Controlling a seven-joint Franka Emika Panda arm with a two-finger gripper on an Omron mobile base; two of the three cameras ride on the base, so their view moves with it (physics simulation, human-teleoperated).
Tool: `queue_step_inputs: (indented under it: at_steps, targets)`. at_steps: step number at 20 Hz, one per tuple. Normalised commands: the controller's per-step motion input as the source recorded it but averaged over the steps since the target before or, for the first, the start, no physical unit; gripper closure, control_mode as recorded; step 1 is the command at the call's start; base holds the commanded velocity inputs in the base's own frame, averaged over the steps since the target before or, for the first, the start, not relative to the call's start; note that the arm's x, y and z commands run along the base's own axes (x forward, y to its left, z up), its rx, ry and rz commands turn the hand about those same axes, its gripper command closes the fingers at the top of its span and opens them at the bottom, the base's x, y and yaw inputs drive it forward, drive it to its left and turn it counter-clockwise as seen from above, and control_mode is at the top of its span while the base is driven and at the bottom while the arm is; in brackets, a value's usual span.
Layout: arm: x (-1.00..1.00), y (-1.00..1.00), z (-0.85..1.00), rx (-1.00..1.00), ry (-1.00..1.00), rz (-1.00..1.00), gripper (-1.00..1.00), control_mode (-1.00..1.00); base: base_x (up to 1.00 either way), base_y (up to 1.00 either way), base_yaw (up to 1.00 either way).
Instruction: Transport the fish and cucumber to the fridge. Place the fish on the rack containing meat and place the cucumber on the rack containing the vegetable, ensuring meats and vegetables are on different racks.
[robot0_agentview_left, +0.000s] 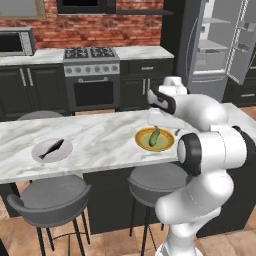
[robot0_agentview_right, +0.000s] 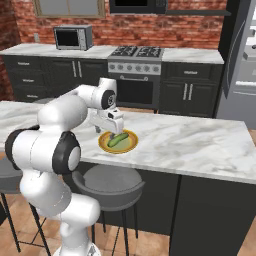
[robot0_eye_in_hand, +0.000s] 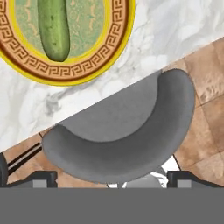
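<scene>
The green cucumber (robot0_agentview_left: 155, 137) (robot0_agentview_right: 118, 140) (robot0_eye_in_hand: 53, 28) lies on a yellow patterned plate (robot0_agentview_left: 167, 145) (robot0_agentview_right: 131, 145) (robot0_eye_in_hand: 87, 70) near the island's front edge. My gripper (robot0_agentview_left: 162, 125) (robot0_agentview_right: 107, 131) (robot0_eye_in_hand: 112, 179) hovers just above that plate, open, with nothing between its fingertips (robot0_eye_in_hand: 41, 178). The dark fish (robot0_agentview_left: 52, 149) rests on a grey plate (robot0_agentview_left: 67, 152) at the left of the island. The fridge (robot0_agentview_left: 220, 45) (robot0_agentview_right: 245, 50) stands open at the far right, with pale shelves (robot0_agentview_left: 214, 44) inside. I cannot tell which is the rack containing meat.
Grey stools (robot0_agentview_left: 50, 200) (robot0_agentview_right: 107, 185) (robot0_eye_in_hand: 118, 140) stand under the island's front edge. My own white arm (robot0_agentview_left: 210, 150) rises in front of the yellow plate. A stove (robot0_agentview_left: 92, 75) and dark cabinets (robot0_agentview_left: 30, 85) line the back wall. A microwave (robot0_agentview_right: 73, 36) sits on the back counter.
</scene>
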Motion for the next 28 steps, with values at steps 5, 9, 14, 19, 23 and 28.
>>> queue_step_inputs:
  at_steps: [5, 9, 14, 19, 23, 28]
  targets:
    - [0.5, -0.05, -0.36, 0.0, 0.04, 0.0, -1.0, -1.0, 0.0, 0.0, 0.0]
    - [0.54, 0.0, -0.37, 0.0, 0.08, 0.0, -1.0, -1.0, 0.0, 0.0, 0.0]
    - [0.66, 0.0, -0.42, 0.0, 0.03, 0.0, -1.0, -1.0, 0.0, 0.0, 0.0]
    - [0.68, 0.0, -0.15, 0.0, 0.04, 0.0, -1.0, -1.0, 0.0, 0.0, 0.0]
    - [0.51, 0.0, -0.11, 0.0, 0.1, 0.0, -1.0, -1.0, 0.0, 0.0, 0.0]
    - [0.54, 0.0, -0.43, 0.0, 0.0, 0.0, -1.0, -1.0, 0.0, 0.0, 0.0]
